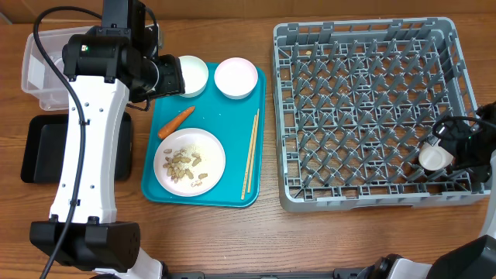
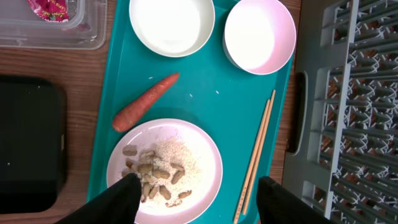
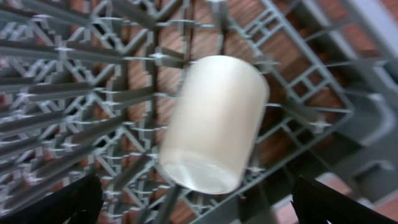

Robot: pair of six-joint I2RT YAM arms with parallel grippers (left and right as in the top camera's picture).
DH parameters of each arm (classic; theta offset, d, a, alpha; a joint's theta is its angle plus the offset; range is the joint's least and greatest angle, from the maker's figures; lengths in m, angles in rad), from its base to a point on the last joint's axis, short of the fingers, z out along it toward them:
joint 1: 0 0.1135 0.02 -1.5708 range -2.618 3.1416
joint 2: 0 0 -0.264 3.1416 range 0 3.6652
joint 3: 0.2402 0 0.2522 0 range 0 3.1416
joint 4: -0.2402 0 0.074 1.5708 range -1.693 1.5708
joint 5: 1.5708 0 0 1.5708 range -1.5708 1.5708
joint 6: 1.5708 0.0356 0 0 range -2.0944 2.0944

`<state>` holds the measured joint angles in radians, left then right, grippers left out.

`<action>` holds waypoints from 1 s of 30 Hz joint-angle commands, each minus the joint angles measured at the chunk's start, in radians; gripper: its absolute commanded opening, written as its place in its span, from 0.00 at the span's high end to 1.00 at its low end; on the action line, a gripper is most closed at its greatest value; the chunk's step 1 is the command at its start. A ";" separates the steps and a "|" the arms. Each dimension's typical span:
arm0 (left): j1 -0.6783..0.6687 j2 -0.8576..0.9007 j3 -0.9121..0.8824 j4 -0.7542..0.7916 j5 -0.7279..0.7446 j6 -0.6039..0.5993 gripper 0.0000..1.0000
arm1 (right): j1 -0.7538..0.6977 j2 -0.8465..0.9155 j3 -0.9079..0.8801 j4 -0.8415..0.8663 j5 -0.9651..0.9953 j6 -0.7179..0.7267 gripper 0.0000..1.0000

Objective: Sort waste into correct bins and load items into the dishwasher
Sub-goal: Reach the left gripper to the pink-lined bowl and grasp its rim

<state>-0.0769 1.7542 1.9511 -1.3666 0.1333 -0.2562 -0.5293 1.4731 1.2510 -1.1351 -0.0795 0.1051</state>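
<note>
My right fingers [image 3: 62, 202] spread wide, gripping nothing. White cup [image 3: 211, 124] blurred between them, touching neither, over grey rack [image 3: 74, 93] lattice near corner. My left fingers [image 2: 121, 199] apart, empty, high by white bowl, behind plate [image 2: 199, 155] of peanut scraps [image 2: 155, 177] on teal tray [image 2: 205, 93]. Nearby: chopsticks [image 2: 258, 155], carrot [image 2: 144, 102], two bowls [image 2: 171, 22].

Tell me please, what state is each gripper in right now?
Left gripper: open, holding nothing, high by the white bowl.
Right gripper: open, white cup ungripped between its fingers.
</note>
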 commanded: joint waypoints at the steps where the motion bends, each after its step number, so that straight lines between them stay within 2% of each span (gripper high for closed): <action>1: -0.002 -0.014 0.009 -0.006 -0.013 -0.006 0.37 | -0.003 -0.003 0.026 0.015 -0.132 0.003 0.00; 5: -0.002 -0.014 0.009 -0.006 -0.013 -0.006 0.36 | -0.003 -0.003 0.067 -0.006 -0.177 0.000 0.00; 7: -0.002 -0.014 0.009 -0.007 -0.013 -0.005 0.36 | -0.003 -0.005 0.095 -0.044 -0.177 0.001 0.13; 9: -0.002 -0.014 0.009 -0.007 -0.013 -0.006 0.36 | -0.003 -0.005 0.099 -0.078 -0.180 0.001 0.17; 12: -0.002 -0.013 0.009 0.002 -0.003 -0.007 0.36 | -0.003 -0.005 0.098 -0.126 -0.213 -0.008 0.17; 17: -0.042 -0.010 0.008 0.057 0.031 -0.010 0.35 | 0.054 -0.016 0.098 -0.154 -0.397 -0.140 0.16; 20: -0.090 0.008 0.008 0.128 0.016 0.006 0.34 | 0.133 -0.042 0.099 -0.150 -0.395 -0.150 0.14; 25: -0.198 0.130 0.008 0.271 -0.050 0.114 0.35 | 0.296 -0.106 0.098 -0.150 -0.393 -0.158 0.12; 30: -0.251 0.252 0.008 0.324 -0.070 0.152 0.36 | 0.353 -0.114 0.098 -0.163 -0.341 -0.158 0.12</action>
<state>-0.3027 1.9240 1.9514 -1.0592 0.0990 -0.1604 -0.1982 1.3739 1.3243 -1.2949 -0.4545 -0.0395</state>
